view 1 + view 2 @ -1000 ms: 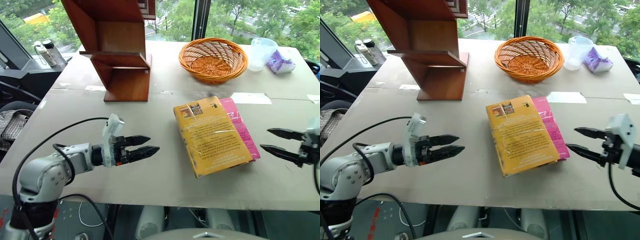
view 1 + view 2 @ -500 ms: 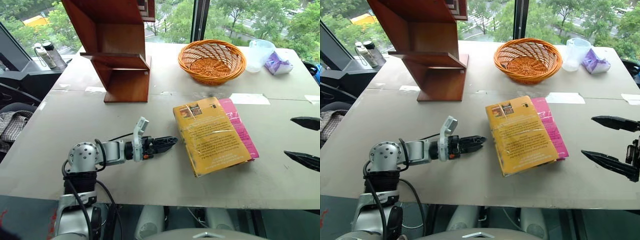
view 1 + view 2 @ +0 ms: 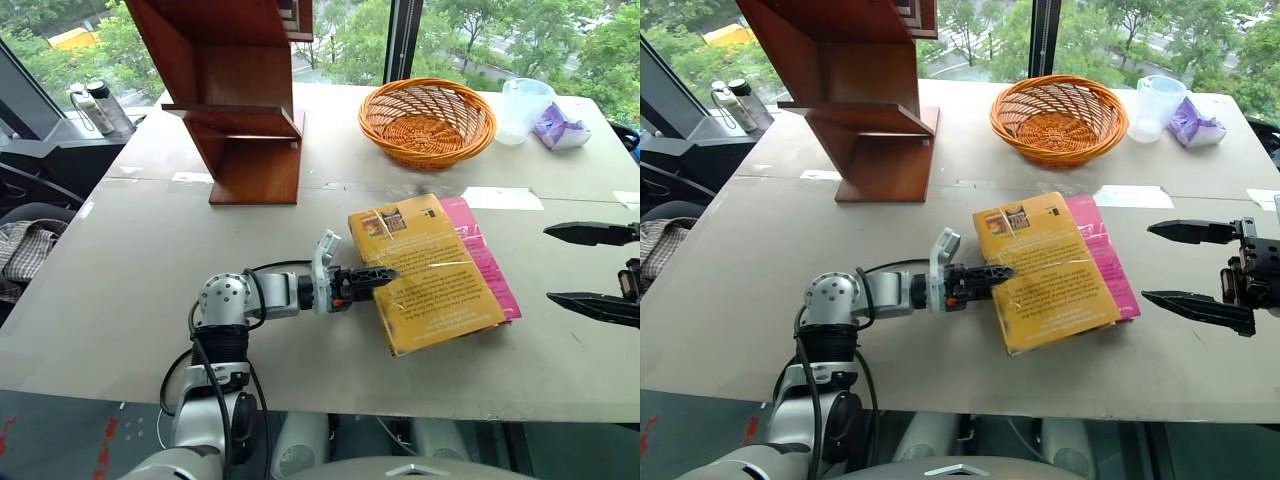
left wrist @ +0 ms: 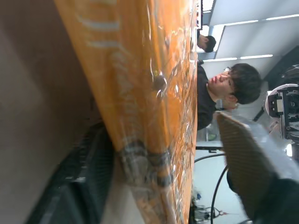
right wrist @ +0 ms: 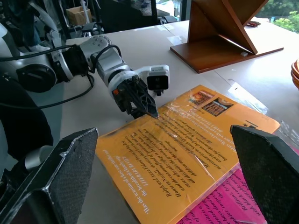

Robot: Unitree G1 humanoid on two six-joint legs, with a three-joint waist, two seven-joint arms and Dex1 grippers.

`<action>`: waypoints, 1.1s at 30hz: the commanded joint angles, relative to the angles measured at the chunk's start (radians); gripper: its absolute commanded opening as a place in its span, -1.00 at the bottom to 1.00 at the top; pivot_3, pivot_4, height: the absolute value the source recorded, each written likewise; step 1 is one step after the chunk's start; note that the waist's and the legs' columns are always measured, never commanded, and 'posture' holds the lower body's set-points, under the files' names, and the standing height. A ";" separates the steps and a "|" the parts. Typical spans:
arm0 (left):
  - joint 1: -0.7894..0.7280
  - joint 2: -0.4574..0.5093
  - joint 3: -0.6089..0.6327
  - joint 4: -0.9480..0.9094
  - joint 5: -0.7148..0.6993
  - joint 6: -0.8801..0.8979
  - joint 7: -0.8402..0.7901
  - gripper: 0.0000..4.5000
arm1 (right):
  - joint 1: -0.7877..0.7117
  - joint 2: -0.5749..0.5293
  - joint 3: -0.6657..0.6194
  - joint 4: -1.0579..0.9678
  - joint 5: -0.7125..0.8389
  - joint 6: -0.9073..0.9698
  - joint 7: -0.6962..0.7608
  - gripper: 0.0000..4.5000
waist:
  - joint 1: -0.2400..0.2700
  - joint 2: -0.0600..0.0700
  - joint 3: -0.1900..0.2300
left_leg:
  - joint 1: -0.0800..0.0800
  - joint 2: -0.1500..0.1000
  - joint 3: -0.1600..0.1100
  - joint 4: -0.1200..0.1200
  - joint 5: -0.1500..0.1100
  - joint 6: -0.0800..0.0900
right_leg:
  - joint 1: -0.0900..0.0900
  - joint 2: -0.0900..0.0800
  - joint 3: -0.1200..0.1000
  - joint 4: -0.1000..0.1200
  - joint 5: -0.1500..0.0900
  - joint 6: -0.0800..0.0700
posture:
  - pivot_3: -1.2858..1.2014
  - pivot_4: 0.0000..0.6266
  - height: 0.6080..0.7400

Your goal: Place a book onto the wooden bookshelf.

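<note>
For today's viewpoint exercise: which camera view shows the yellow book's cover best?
The right wrist view: the yellow book lies cover up, its text plain. Both eye views show it whole but farther off, lying on a pink book. The left wrist view shows its wrapped spine edge-on.

Your left gripper (image 3: 385, 275) is reaching level toward the right, its fingers closing one above and one below. Your right gripper (image 3: 1185, 265) is hovering, jaws spread wide.

left end effector (image 3: 385, 273) now at book (image 3: 425, 270) edge, narrower
</note>
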 commanded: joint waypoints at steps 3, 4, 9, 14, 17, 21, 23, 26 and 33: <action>0.022 -0.011 0.030 -0.029 -0.014 0.013 -0.017 -0.71 | -0.002 0.020 0.006 -0.045 0.013 -0.001 -0.027 1.00 | -0.002 0.000 0.000 | 0.000 0.000 0.000 0.000 0.000 0.000 | 0.000 0.000 0.000 0.000 0.000 0.000 | 0.03 -0.52 0.90; 0.035 -0.003 0.041 -0.056 -0.019 0.001 -0.027 -0.87 | -0.006 0.028 0.015 -0.045 0.010 -0.005 -0.035 1.00 | -0.003 0.000 0.000 | 0.000 0.000 0.000 0.000 0.000 0.000 | 0.000 0.000 0.000 0.000 0.000 0.000 | 0.03 -0.52 0.90; 0.062 0.090 0.149 -0.212 -0.138 -0.019 -0.050 -0.93 | -0.035 0.052 0.043 -0.054 0.020 -0.006 -0.068 1.00 | -0.006 0.000 0.000 | 0.000 0.001 0.000 0.000 0.000 0.000 | -0.001 -0.001 0.001 0.000 0.000 0.000 | 0.03 -0.52 0.90; 0.031 0.547 -0.069 -0.621 0.263 -0.347 -0.387 -0.93 | -0.106 0.099 0.087 0.020 0.002 -0.044 -0.082 1.00 | -0.004 -0.005 0.003 | 0.000 0.002 0.000 -0.001 0.000 -0.001 | -0.003 -0.001 0.001 0.000 0.000 -0.001 | 0.03 -0.52 0.90; -0.077 0.633 -0.097 -0.602 0.373 -0.512 -0.487 -0.93 | -0.150 0.131 0.110 0.058 -0.013 -0.067 -0.098 1.00 | 0.008 0.005 -0.001 | -0.001 -0.001 0.002 -0.001 -0.003 -0.006 | -0.002 -0.003 -0.001 -0.002 0.001 -0.002 | 0.03 -0.52 0.90; -0.316 0.800 -0.191 -0.585 0.649 -0.813 -0.692 -0.93 | -0.221 0.160 0.128 0.145 -0.041 -0.109 -0.107 1.00 | 0.015 -0.002 0.003 | -0.007 -0.002 0.004 0.000 -0.002 -0.001 | -0.008 -0.006 -0.002 -0.002 0.001 -0.001 | 0.03 -0.52 0.90; -0.402 0.875 -0.253 -0.539 0.817 -0.995 -0.774 -0.93 | -0.246 0.165 0.136 0.176 -0.055 -0.124 -0.108 1.00 | 0.015 -0.002 0.003 | -0.014 -0.001 0.005 0.001 0.000 0.000 | -0.014 -0.002 -0.002 -0.003 0.001 -0.001 | 0.03 -0.52 0.90; -0.573 0.911 -0.320 -0.406 1.021 -1.222 -0.821 -0.93 | -0.282 0.174 0.145 0.205 -0.068 -0.144 -0.113 1.00 | 0.017 -0.001 0.003 | -0.014 -0.001 0.006 -0.001 0.001 -0.001 | -0.014 0.001 -0.001 -0.004 0.000 0.001 | 0.03 -0.52 0.90; -0.830 0.919 -0.439 -0.074 1.325 -1.452 -0.932 -0.93 | -0.324 0.196 0.156 0.224 -0.100 -0.191 -0.129 1.00 | 0.016 0.000 0.004 | -0.014 -0.001 0.013 -0.001 0.000 -0.001 | -0.014 0.006 -0.001 -0.004 0.001 0.007 | 0.03 -0.52 0.90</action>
